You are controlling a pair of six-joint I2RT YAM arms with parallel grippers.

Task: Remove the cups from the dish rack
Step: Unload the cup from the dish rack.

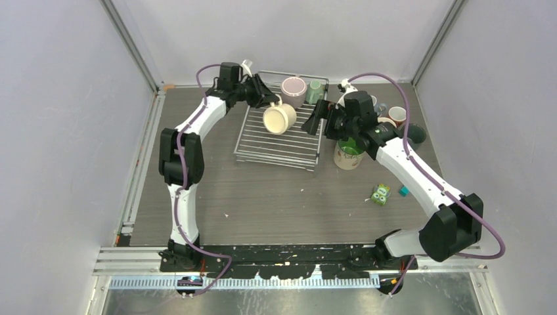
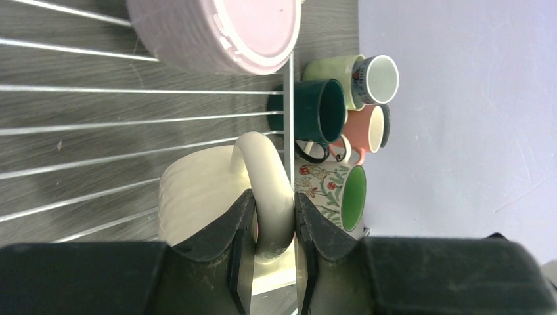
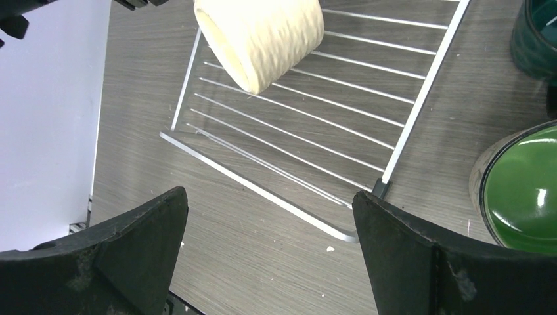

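Top external view: the dish rack (image 1: pixel 279 147) lies on the tabletop (image 1: pixel 263 197) between the two arms. The left gripper (image 1: pixel 266 98) reaches in from the rack's far left side and grasps the cream mug (image 1: pixel 280 118), which hangs on its side over the bars. A mauve mug (image 1: pixel 293 88) and a pale green mug (image 1: pixel 316 90) sit at the rack's far end. The right gripper (image 1: pixel 315 117) hovers at the rack's right edge, released and carrying nothing. Just right of the rack, under the right arm, stands a floral mug (image 1: pixel 348 154) with a green inside. A salmon mug (image 1: pixel 397 115) shows behind that arm, and a green toy block (image 1: pixel 379 194) lies nearer the bases.

Left wrist view: the left gripper (image 2: pixel 272 230) is clenched on the handle (image 2: pixel 266 170) of the cream mug (image 2: pixel 197 197), one finger on each side of the loop. The rack's thin bars (image 2: pixel 98 125) run behind the mug, and the mauve mug (image 2: pixel 223 29) stands upside down on them. Past the rack's rim cluster a dark teal mug (image 2: pixel 322 111), the salmon mug (image 2: pixel 364 128) and the floral mug (image 2: pixel 341 190).

Right wrist view: the right gripper (image 3: pixel 269 256) is spread wide over bare tabletop (image 3: pixel 144 98) beside the rack's near rim (image 3: pixel 263 188). The cream mug (image 3: pixel 263 39) hangs above the bars, mouth turned toward the lower left. The floral mug (image 3: pixel 525 190) and the dark teal mug (image 3: pixel 535 36) stand off the rack at the right.
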